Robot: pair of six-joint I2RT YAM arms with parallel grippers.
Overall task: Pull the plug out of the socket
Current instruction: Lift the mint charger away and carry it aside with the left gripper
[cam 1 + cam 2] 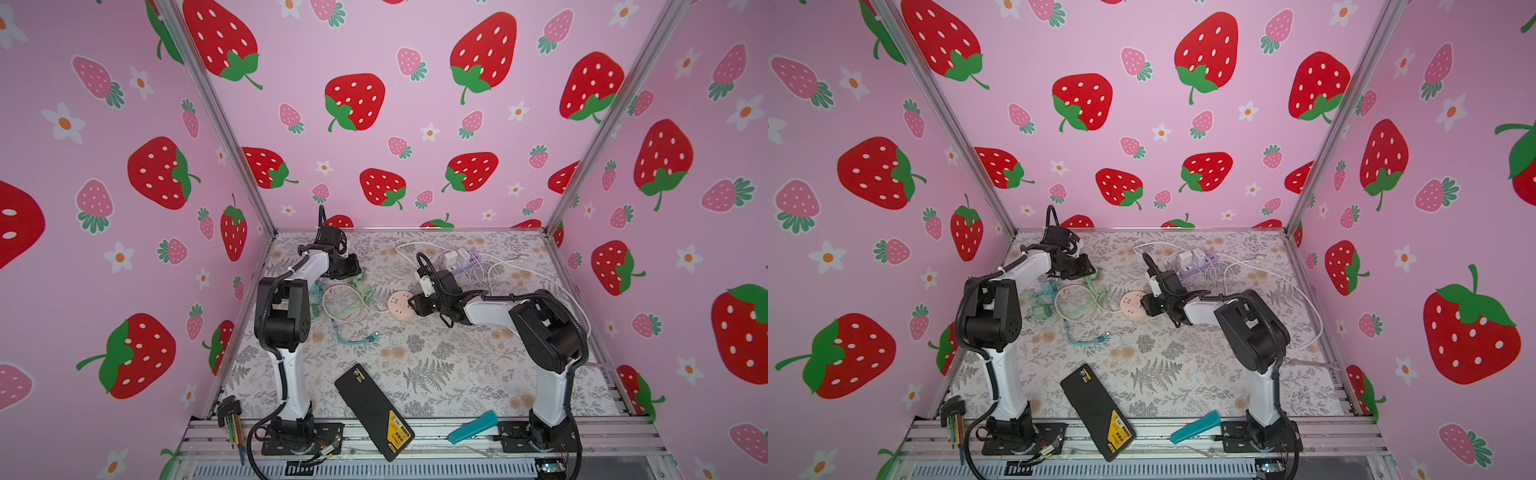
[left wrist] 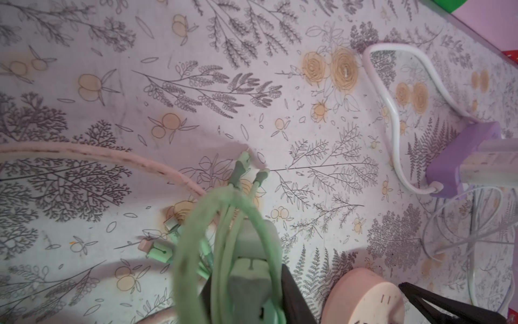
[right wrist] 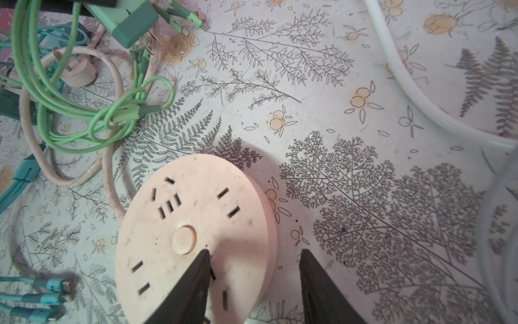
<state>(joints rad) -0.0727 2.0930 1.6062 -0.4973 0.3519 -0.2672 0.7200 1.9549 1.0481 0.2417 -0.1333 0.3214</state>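
The socket (image 1: 400, 304) lies flat near the middle of the floral table (image 1: 415, 353) in both top views. It is a pale pink round disc. In the right wrist view its face (image 3: 190, 238) carries dark slots, in pairs and in threes, set around a raised round button. The surface is speckled with small dirty marks. A pink cord (image 3: 112, 168) leaves its rim on the 9 o'clock side as a top view shows it, and loops into the tangle of green cables (image 3: 70, 112).

The plug (image 2: 252, 252) is a blocky mint-green adapter, with green cables draped over and around it. It is out of the socket and well apart from it, at about 10 o'clock from the disc in a top view. The left gripper (image 1: 353, 270) is pressed together on it, a black finger on each side of the green body.

The right gripper (image 3: 255, 252) reaches in from the socket's 3 o'clock. Its jaws are spread. One finger lies on the pink face near the button and the other is just beside the rim, over the table. It pinches nothing that we can see.

A purple power strip (image 1: 465, 259) sits at about 1 o'clock from the socket.
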